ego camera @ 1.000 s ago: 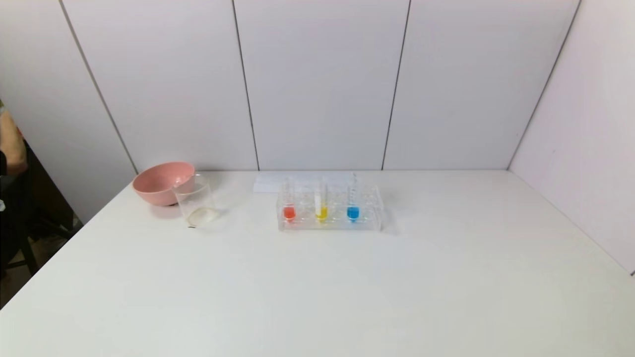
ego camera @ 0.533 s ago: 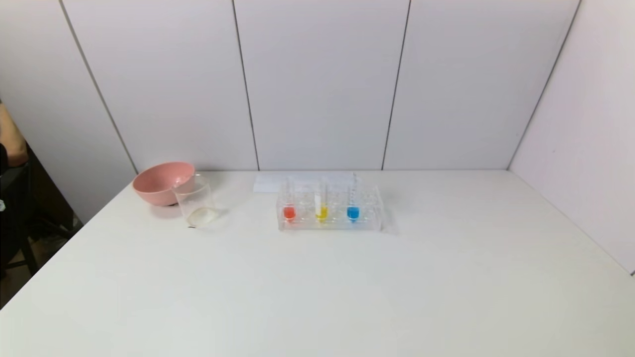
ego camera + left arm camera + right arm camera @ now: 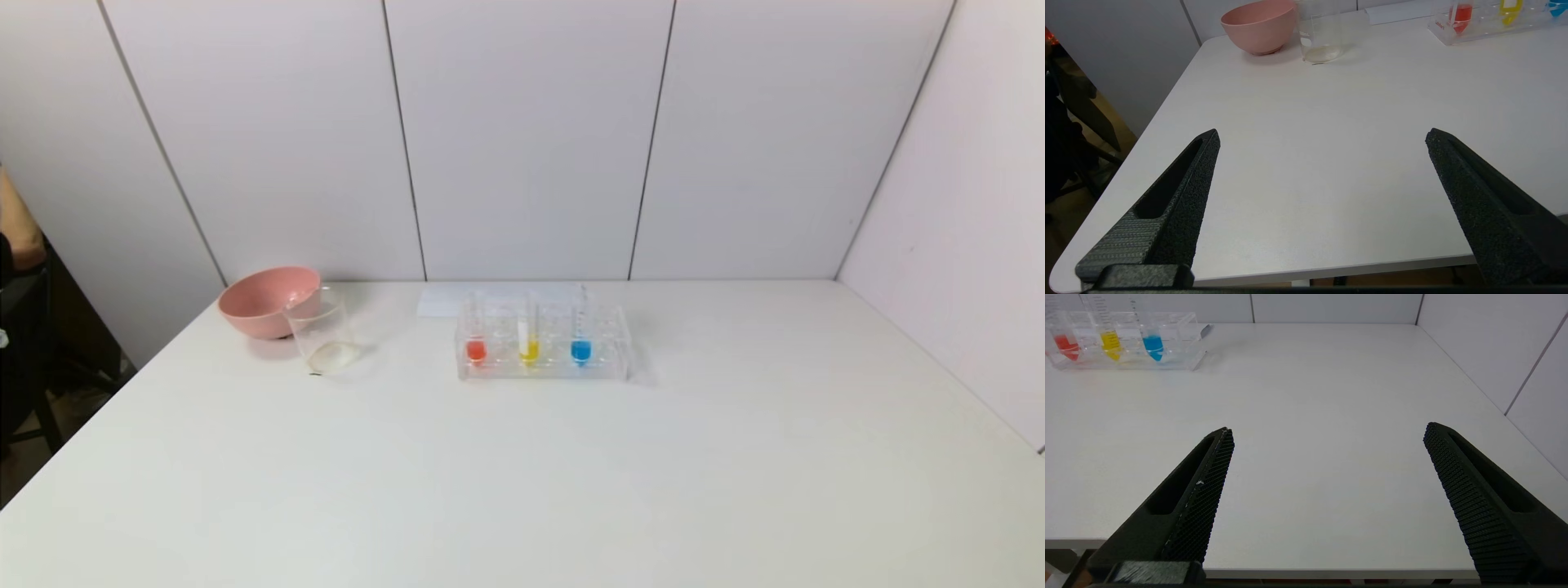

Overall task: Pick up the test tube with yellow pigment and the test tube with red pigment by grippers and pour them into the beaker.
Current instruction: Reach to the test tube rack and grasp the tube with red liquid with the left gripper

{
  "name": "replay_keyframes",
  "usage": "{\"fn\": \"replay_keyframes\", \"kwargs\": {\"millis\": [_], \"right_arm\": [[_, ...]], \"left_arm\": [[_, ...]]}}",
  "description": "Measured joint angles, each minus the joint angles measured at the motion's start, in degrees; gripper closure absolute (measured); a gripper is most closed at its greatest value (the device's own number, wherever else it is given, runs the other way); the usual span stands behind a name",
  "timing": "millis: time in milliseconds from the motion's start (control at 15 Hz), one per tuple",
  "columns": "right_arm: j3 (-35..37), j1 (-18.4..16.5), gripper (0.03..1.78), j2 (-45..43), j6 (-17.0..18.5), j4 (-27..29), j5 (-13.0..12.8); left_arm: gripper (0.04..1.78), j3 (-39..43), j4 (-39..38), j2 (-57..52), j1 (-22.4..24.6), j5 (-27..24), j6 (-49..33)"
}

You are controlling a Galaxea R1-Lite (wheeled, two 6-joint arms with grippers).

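Observation:
The test tube with red pigment [image 3: 476, 343] and the test tube with yellow pigment [image 3: 528, 341] stand upright in a clear rack [image 3: 543, 369] at the table's middle back. They also show in the left wrist view [image 3: 1458, 16] [image 3: 1510, 5] and the right wrist view [image 3: 1065, 345] [image 3: 1109, 339]. The beaker [image 3: 321, 331] [image 3: 1321, 34] stands left of the rack, in front of the pink bowl. Neither arm shows in the head view. My left gripper [image 3: 1323, 136] and my right gripper [image 3: 1329, 433] are open and empty above the table's near edge.
A blue-liquid tube [image 3: 580, 339] [image 3: 1152, 343] stands in the rack right of the yellow one. A pink bowl [image 3: 265, 300] [image 3: 1259, 24] sits behind the beaker. A white paper [image 3: 445, 299] lies behind the rack. Walls close the back and right.

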Motion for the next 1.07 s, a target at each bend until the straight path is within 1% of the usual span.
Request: {"fn": "replay_keyframes", "kwargs": {"millis": [333,867,1067], "right_arm": [[0.0,0.0,0.11,0.0,0.0,0.0,0.0],[0.0,0.0,0.11,0.0,0.0,0.0,0.0],[0.0,0.0,0.11,0.0,0.0,0.0,0.0]], "left_arm": [[0.06,0.0,-0.7,0.0,0.0,0.3,-4.6],[0.06,-0.6,-1.3,0.0,0.0,0.0,-7.8],[0.06,-3.4,0.9,0.1,0.0,-1.8,-7.8]]}}
